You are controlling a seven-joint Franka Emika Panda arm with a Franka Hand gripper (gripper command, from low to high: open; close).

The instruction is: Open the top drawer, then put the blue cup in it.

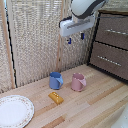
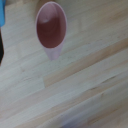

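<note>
While well below fingers (image 1: 75,40): pink cup (image 1: 55,80)

A light wooden plank table top with visible grain and seams spreads out below the jaws. Behind them hangs a pale woven reed screen (image 1: 35,40) framed by light wooden posts (image 1: 7,45). Off to the exterior view's right of the jaws stands a dark brown wooden dresser (image 1: 111,45). Lighting is soft and even.
</note>
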